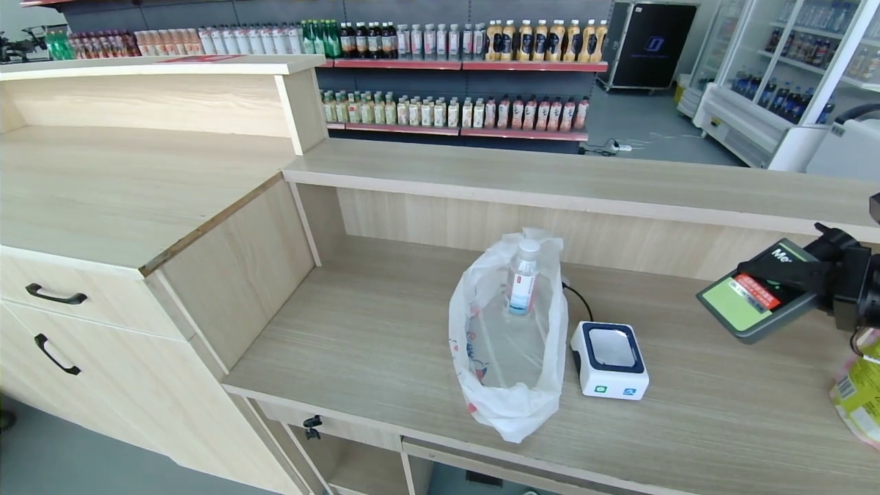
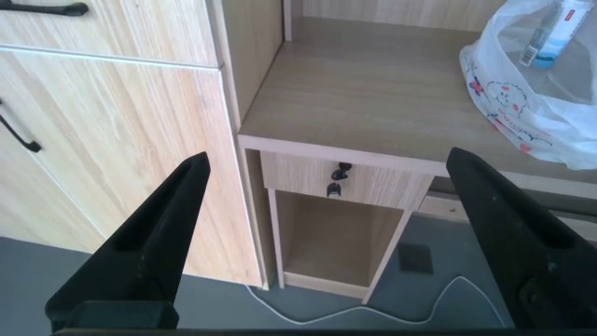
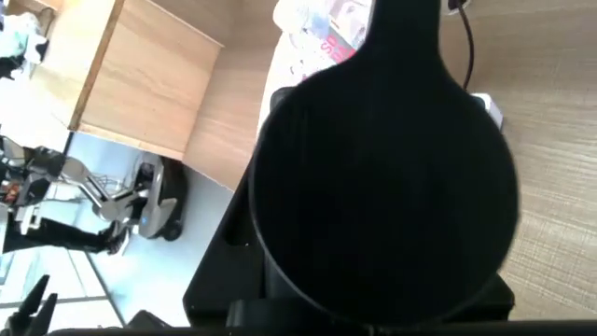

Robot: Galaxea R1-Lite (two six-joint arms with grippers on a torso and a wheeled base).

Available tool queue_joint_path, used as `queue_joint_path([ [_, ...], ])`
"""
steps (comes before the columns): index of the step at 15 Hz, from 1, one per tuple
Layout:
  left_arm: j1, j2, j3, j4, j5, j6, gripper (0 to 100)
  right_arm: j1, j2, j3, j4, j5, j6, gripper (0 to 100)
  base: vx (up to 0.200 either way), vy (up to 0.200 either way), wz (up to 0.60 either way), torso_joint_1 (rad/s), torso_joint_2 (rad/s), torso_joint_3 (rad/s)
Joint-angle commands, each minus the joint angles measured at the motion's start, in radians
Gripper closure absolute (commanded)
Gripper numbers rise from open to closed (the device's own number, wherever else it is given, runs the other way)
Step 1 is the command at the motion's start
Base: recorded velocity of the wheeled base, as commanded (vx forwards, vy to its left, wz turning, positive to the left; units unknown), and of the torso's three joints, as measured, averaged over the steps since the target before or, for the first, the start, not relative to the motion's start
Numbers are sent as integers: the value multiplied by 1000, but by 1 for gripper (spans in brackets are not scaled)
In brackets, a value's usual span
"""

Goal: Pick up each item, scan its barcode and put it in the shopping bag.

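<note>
Our right tool [image 1: 817, 276] pinches the green box [image 1: 746, 302], held well right of the barcode scanner [image 1: 609, 357]; our left tool [image 2: 328, 159] is spread.

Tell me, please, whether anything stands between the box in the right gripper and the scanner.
Nothing visible does. The right gripper holds the box up to the right of the scanner, and only bare counter lies between them.
</note>
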Motion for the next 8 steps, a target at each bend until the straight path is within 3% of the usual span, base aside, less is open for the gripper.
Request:
queue_joint_path([
  [1,0,1,0,0,0,0,0,-16,107,-3,-38,32,0,100,0,0,0,0,0,0],
  [8,0,1,0,0,0,0,0,1,210,6,-73,120,-53,100,0,0,0,0,0,0],
])
